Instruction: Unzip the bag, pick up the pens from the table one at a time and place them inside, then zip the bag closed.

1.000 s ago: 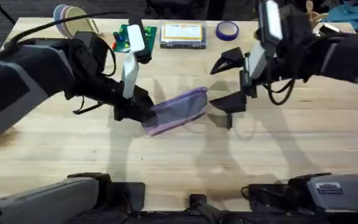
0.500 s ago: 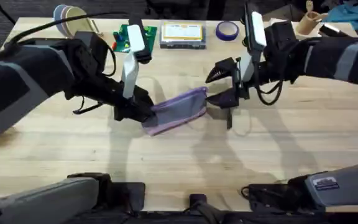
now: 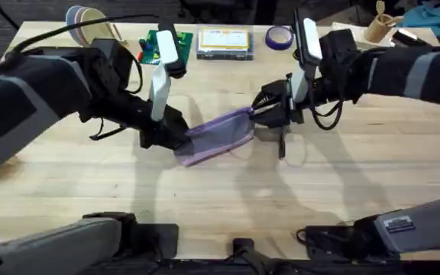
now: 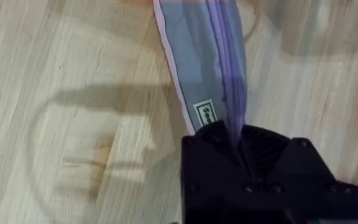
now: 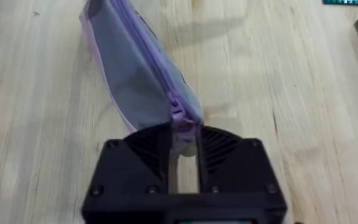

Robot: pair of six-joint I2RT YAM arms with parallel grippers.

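Observation:
The lavender bag (image 3: 220,136) lies at an angle mid-table, its zipper closed along the top in the left wrist view (image 4: 204,50) and the right wrist view (image 5: 135,68). My left gripper (image 3: 176,137) is shut on the bag's left end, seen close up with the fabric pinched (image 4: 238,134). My right gripper (image 3: 260,114) is at the bag's right end, its fingers closing on the purple zipper pull (image 5: 180,117).
Along the far edge stand a clear box with a yellow label (image 3: 224,40), a purple tape roll (image 3: 279,35), a green board with toy bricks, and plates in a rack. Bare wood stretches in front of the bag.
The right gripper came down and left to the bag's right end, and its fingers went from wide open to partly open, closing on the zipper pull. The left gripper and bag stayed put.

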